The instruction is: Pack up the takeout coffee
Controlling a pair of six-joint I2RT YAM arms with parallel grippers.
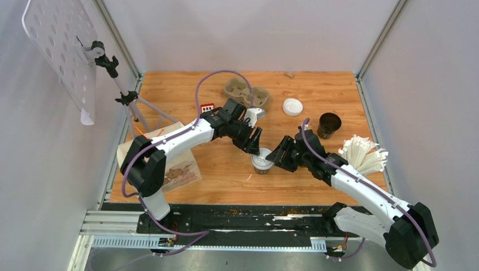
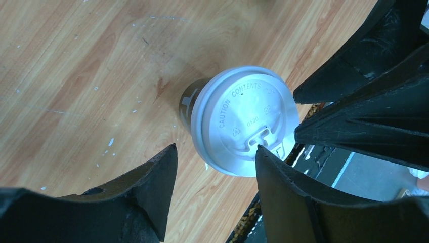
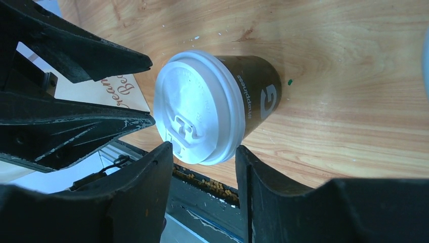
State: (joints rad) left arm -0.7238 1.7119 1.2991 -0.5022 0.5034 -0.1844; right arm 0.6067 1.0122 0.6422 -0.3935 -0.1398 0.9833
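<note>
One takeout coffee (image 1: 262, 160) stands upright on the wooden table, a dark brown cup with a white lid. My left gripper (image 1: 252, 144) hovers over its far-left side, open; in the left wrist view the lid (image 2: 245, 119) lies just beyond the tips of that gripper (image 2: 216, 152). From the right, my right gripper (image 1: 278, 155) comes close against the cup. In the right wrist view the cup (image 3: 212, 111) sits just past this gripper (image 3: 204, 152), whose jaws stand apart at the lid's rim without pinching it. A second dark cup (image 1: 329, 124) stands uncovered at the right, and a loose white lid (image 1: 292, 106) lies beside it.
A grey-brown pulp cup tray (image 1: 245, 91) lies at the back centre. A holder of white sticks (image 1: 364, 153) stands at the right, close to my right arm. A paper bag (image 1: 178, 164) sits at the left near the left arm's base. The two grippers nearly touch over the cup.
</note>
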